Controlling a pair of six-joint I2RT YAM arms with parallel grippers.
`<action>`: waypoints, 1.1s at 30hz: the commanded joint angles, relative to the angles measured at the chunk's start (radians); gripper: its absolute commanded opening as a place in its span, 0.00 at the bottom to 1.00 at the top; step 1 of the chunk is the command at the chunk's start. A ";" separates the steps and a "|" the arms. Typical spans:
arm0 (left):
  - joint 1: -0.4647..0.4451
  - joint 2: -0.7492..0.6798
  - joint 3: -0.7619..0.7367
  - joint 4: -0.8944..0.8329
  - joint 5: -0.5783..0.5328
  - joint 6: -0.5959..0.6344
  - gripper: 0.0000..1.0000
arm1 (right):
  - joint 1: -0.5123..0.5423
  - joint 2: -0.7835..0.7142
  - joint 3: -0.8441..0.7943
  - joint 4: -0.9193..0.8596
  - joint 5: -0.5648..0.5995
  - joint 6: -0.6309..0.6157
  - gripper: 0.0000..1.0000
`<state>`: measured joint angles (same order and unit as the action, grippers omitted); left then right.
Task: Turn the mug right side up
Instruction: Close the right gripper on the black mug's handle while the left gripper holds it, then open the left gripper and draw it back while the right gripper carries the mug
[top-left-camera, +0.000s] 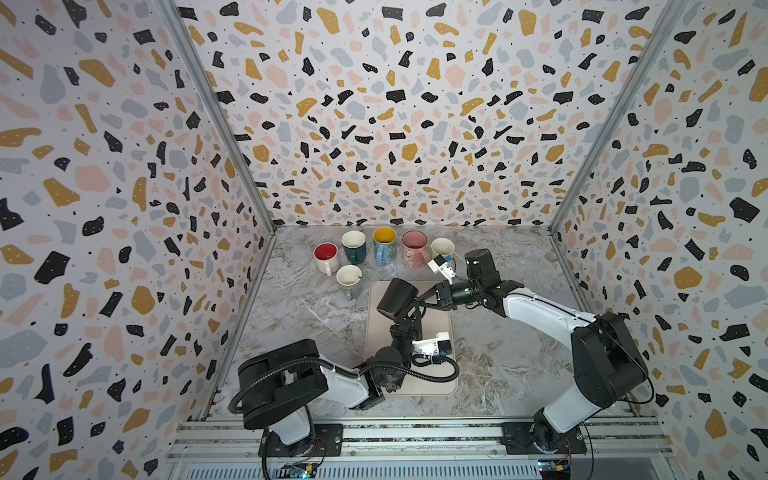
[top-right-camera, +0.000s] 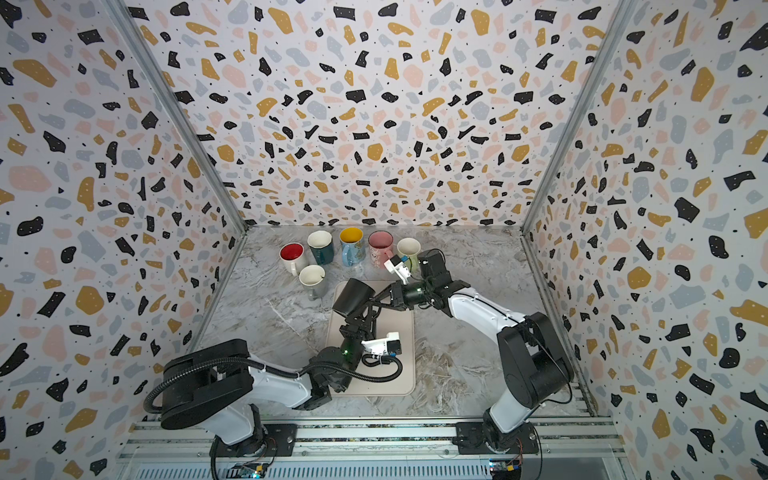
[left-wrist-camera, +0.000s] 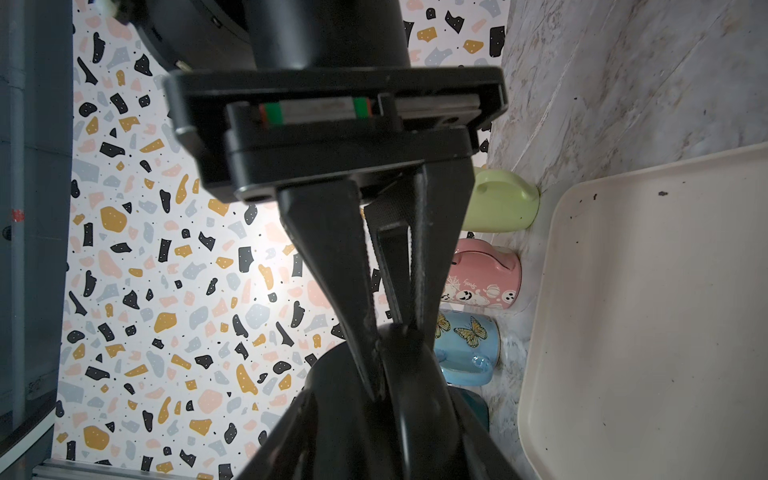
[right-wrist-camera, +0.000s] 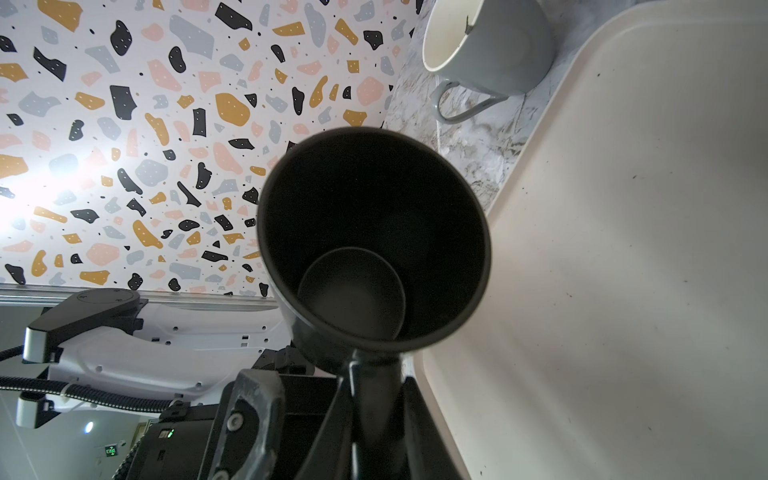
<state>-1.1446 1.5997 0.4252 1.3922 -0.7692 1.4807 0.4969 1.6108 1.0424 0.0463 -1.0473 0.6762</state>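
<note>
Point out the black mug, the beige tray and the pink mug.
black mug (top-left-camera: 395, 297), in a top view, on its outer wall.
beige tray (right-wrist-camera: 623, 291), right wrist view, on its bare floor.
pink mug (top-left-camera: 411, 257), in a top view, on its outer wall.

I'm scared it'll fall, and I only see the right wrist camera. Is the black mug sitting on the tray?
Observer: No. In a top view the black mug hangs tilted above the tray.
Operator: Is another tool near it?
Observer: Yes, the left tool reaches it from the near side; whether it grips, I can't tell.
Operator: Any mug with red?
Observer: Yes, a red-lined mug stands upright, leftmost at the back.
</note>
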 joint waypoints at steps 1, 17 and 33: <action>-0.001 -0.045 0.003 0.453 -0.045 -0.002 0.51 | -0.017 -0.049 0.001 0.044 0.010 -0.012 0.00; -0.001 -0.060 -0.007 0.454 -0.089 -0.042 0.58 | -0.091 -0.075 0.016 0.038 0.030 -0.022 0.00; 0.045 -0.354 0.056 -0.035 -0.164 -0.493 0.62 | -0.194 -0.066 0.041 -0.015 0.127 -0.095 0.00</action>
<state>-1.1191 1.3018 0.4454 1.3647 -0.9131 1.1427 0.3096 1.5887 1.0424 -0.0135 -0.8944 0.6079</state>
